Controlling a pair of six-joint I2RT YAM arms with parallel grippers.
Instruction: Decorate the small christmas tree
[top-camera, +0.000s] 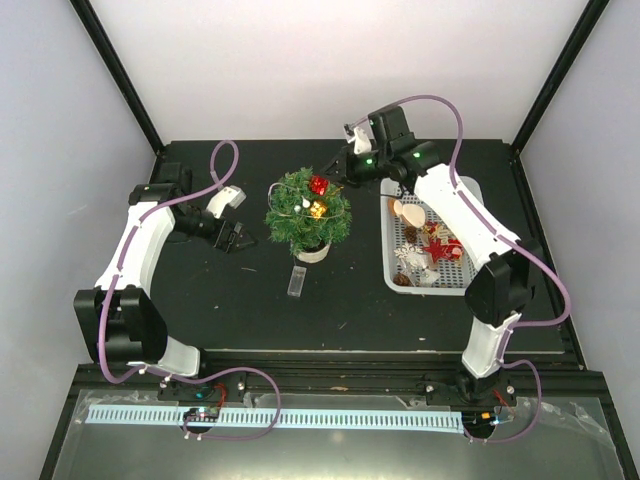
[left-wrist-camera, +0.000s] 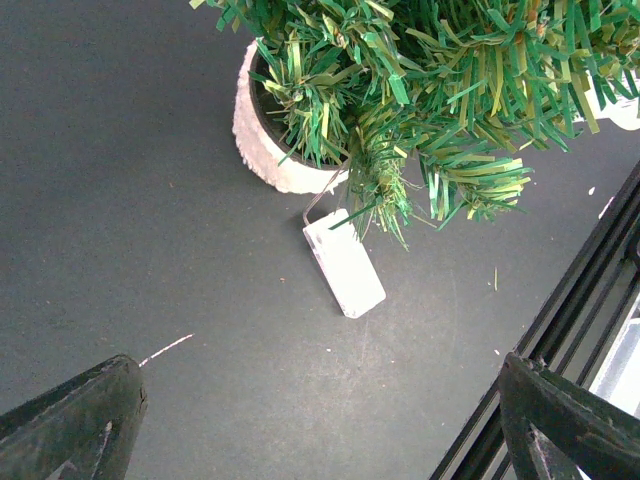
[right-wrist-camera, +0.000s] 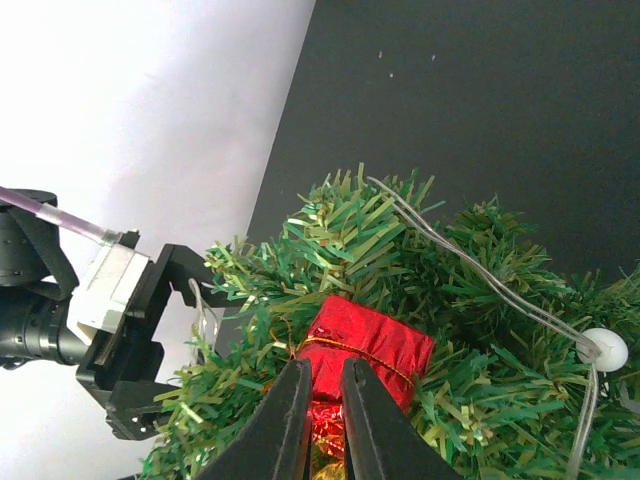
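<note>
On the black worktop (top-camera: 200, 290), centre: one small christmas tree (top-camera: 307, 215), upright in a round pale base (left-wrist-camera: 262, 140), with dark green needle branches. It stood between the two arms, left of the white basket (top-camera: 388, 262).

Fittings on the tree:
- A red foil gift box (right-wrist-camera: 372, 346) tied with gold thread lay near the crown.
- A gold-coloured ornament (top-camera: 317, 209) sat just below it.
- A clear light string (right-wrist-camera: 470, 262) was draped over the branches and carried one white bulb (right-wrist-camera: 603, 350).
- A small white battery case (left-wrist-camera: 345, 262) lay flat on the worktop just in front of the base, joined to it by a thin wire.

Basket, right of the tree: mixed loose ornaments, among them a red star (top-camera: 440, 247) and a pine cone (top-camera: 402, 279). The remainder was too small to identify.

Left tool (left-wrist-camera: 320, 375): it was spread wide and held nothing. It sat well above the worktop to the tree's left, apart from the branches.

Right tool (right-wrist-camera: 321, 405): it was over the tree's crown, directly behind the red gift box. Its fingers (right-wrist-camera: 288, 420) were drawn narrow with only a slit between them. Whether they pinched the box or its thread could not be told.
</note>
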